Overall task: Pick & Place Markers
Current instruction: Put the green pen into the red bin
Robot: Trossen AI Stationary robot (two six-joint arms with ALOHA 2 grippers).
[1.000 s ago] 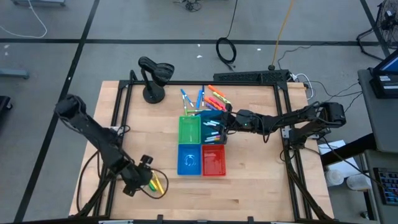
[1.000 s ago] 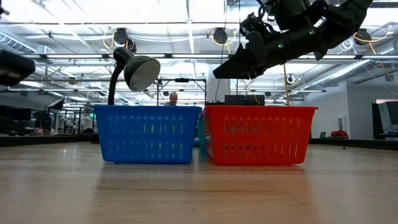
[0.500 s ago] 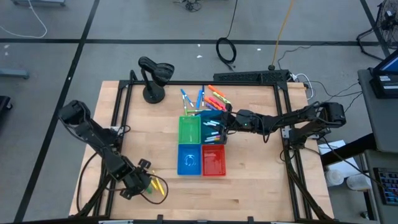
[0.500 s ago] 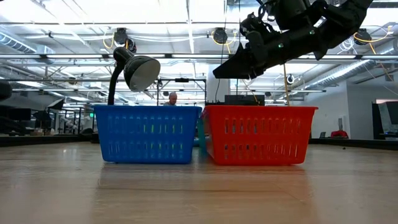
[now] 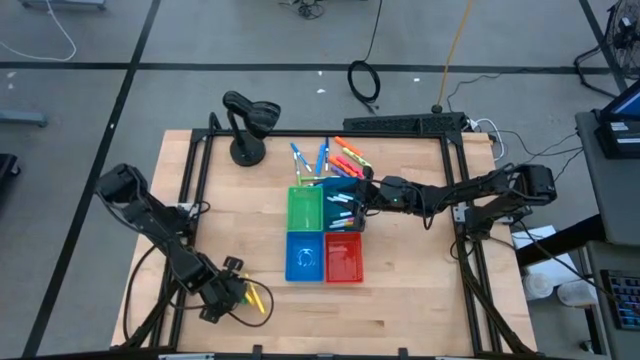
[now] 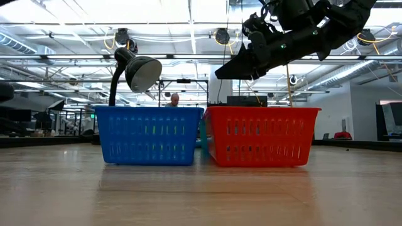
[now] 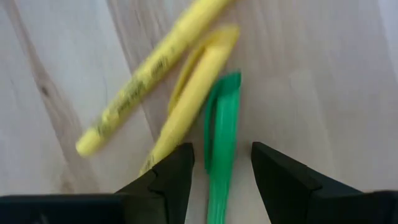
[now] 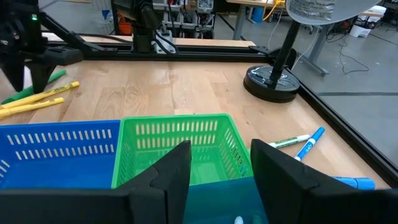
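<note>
Markers (image 5: 338,156) are still mostly lying loose behind the green bin (image 5: 305,207), a few already sitting in the teal bin (image 5: 345,205) beside it. From above, the left gripper (image 5: 228,295) is working well off from that bin. Low view: the right gripper (image 6: 235,69) is hanging above the red bin (image 6: 260,135). Left wrist: open fingers are straddling a green marker (image 7: 221,146), yellow ones (image 7: 186,99) alongside. Right wrist: fingers are standing apart, holding nothing. Plenty left, I'd say.

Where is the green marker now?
In the high view, the green marker lies on the table's front-left part, beside two yellow markers, between the open left gripper's fingers.
</note>
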